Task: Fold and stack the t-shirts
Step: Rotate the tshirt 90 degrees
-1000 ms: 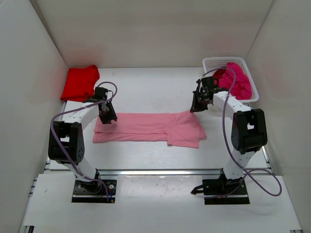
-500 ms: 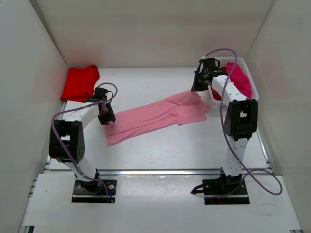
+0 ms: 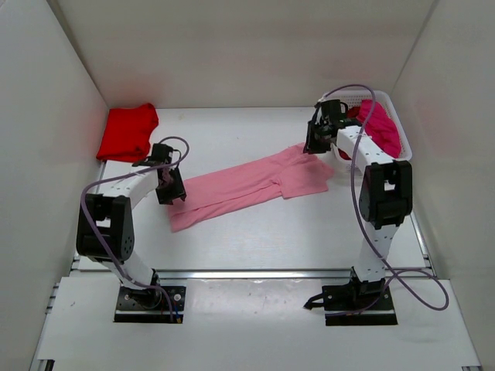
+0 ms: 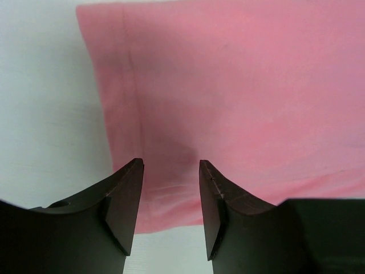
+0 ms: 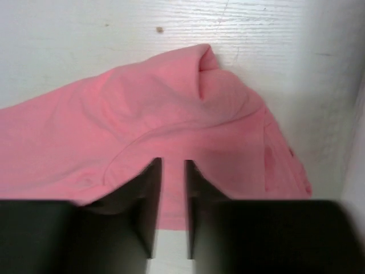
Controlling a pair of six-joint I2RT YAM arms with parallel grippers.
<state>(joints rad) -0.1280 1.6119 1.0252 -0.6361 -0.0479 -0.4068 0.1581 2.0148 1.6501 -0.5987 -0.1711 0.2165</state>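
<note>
The light pink t-shirt (image 3: 247, 185) lies in a long diagonal strip from front left to back right. My left gripper (image 3: 171, 190) is open over its front-left end; in the left wrist view my jaws (image 4: 171, 165) stand apart above the hem of the pink shirt (image 4: 239, 85), holding nothing. My right gripper (image 3: 315, 144) is at the shirt's back-right corner. In the right wrist view its jaws (image 5: 173, 162) stand close together with pink cloth (image 5: 142, 103) below them. A bright red t-shirt (image 3: 128, 131) lies folded at the back left. Magenta t-shirts (image 3: 380, 124) fill the basket.
The white mesh basket (image 3: 352, 94) stands at the back right, just behind my right gripper. White walls close in the table on the left, back and right. A metal rail runs along the near edge by the arm bases.
My right gripper dragged the pink shirt's right end back toward the basket, turning it from level to diagonal, and rose slightly. The shirt's left end slid out from my left gripper, which barely moved.
</note>
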